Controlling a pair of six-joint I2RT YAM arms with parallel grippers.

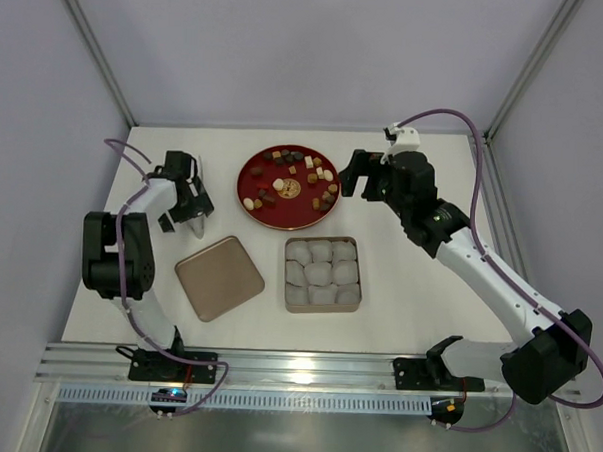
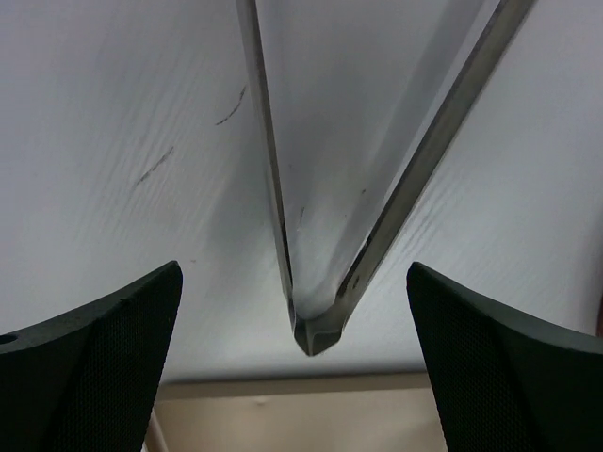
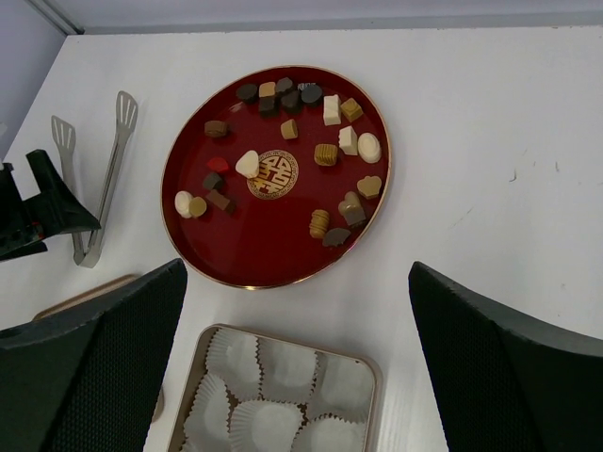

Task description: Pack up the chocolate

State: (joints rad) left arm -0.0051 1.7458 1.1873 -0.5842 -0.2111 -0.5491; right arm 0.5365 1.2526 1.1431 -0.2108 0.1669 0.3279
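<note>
**Q.** Where did the chocolate lie?

**A.** The chocolate [image 3: 326,153], small cubes and rounds in dark brown, tan and cream, lay scattered on the red round plate [image 3: 264,245], around its gold centre emblem [image 3: 274,175].

**Q.** And the container?

**A.** A square tin [image 1: 324,240], lined with white paper cups [image 1: 321,275], stood just beside the plate on its near side. The cups were unfilled. A flat brown lid [image 1: 219,276] lay to the tin's left, apart from it.

**Q.** How did the two grippers stand?

**A.** The left gripper [image 1: 187,221] had its jaws spread wide over a pair of metal tongs [image 3: 117,151] lying on the white table [image 1: 409,291], left of the plate. In the left wrist view its fingers flanked the tongs' joined end, clear of the metal on both sides. The right gripper [image 1: 359,178] was likewise spread wide and held nothing. It hung above the table by the plate's right edge, and the right wrist view looked down on both plate and tin.
</note>
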